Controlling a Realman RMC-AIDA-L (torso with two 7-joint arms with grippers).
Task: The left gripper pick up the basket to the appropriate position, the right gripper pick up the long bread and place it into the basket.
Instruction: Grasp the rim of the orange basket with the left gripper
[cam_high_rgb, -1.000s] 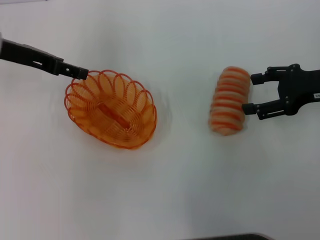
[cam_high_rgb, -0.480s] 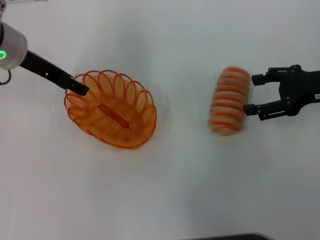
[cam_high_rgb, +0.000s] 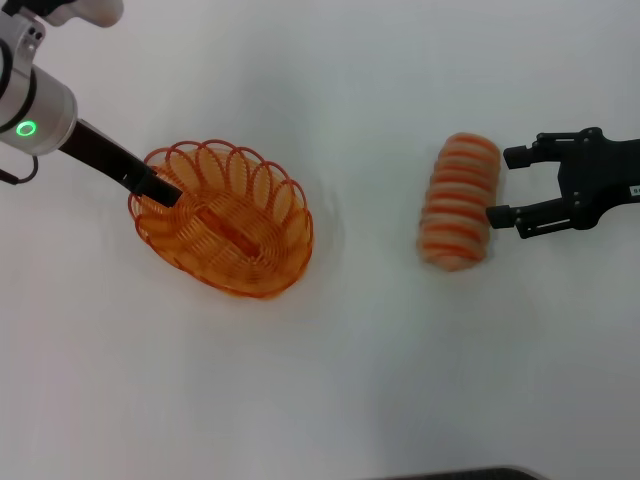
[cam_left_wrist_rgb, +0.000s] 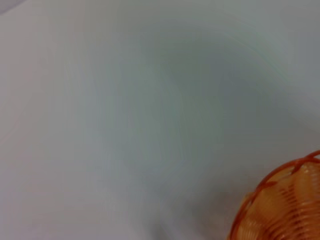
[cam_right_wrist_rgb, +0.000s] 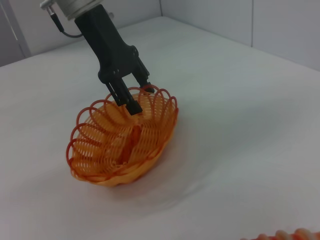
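The orange wire basket (cam_high_rgb: 296, 238) sits on the white table at the left, and shows in the right wrist view (cam_right_wrist_rgb: 102, 175) and at a corner of the left wrist view (cam_left_wrist_rgb: 280, 210). My left gripper (cam_high_rgb: 160, 190) is at the basket's left end. In the right wrist view my left gripper (cam_right_wrist_rgb: 134, 100) is open, with its fingers astride the rim, one inside and one outside. The long bread (cam_high_rgb: 460, 200) lies at the right; only its edge shows in the right wrist view (cam_right_wrist_rgb: 280, 235). My right gripper (cam_high_rgb: 505, 186) is open, just right of the bread and not touching it.
The white table (cam_high_rgb: 340, 380) stretches between the basket and the bread and toward the front. A dark edge (cam_high_rgb: 460, 473) shows at the bottom of the head view.
My left arm has swung in, and its gripper has moved slightly down and right onto the basket's left rim. The basket, bread and right gripper have not moved.
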